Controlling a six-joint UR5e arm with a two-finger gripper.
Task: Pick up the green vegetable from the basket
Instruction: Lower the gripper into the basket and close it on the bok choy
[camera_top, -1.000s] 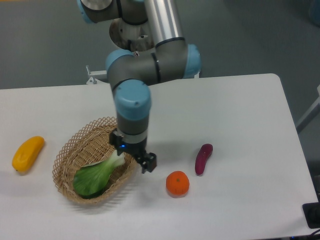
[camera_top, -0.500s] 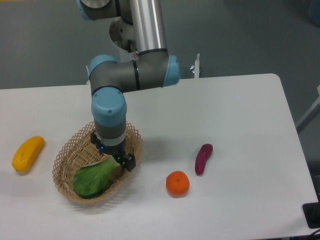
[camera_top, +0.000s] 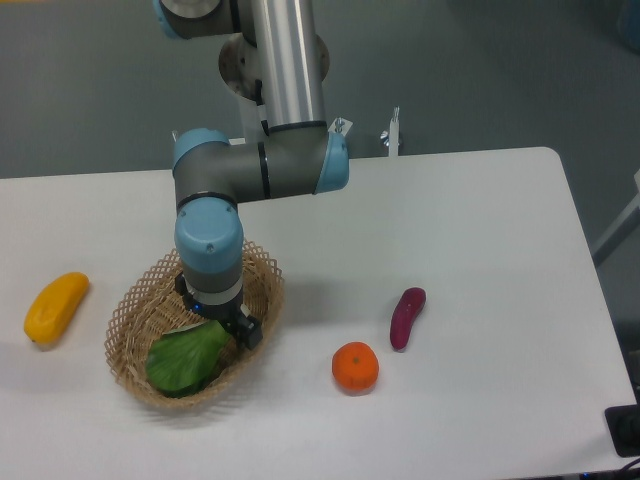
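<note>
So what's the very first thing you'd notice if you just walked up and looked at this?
The big grey and blue robot arm reaching down from the top, its gripper low inside the wicker basket at the table's front left. Right under it lies the bright green vegetable. An orange and a purple eggplant sit to the right, a yellow fruit far left.

- Single fixed view, set high and in front of the tabletop (camera_top: 480, 210), looking down at a steep slant.
- Faces the arm's base at the far edge; grey floor lies beyond.
- Middle distance: nearly the whole white tabletop fits, its right end and near edge included.
- The arm's upper links run out of the top of the frame.
- No second view to compare.
</note>
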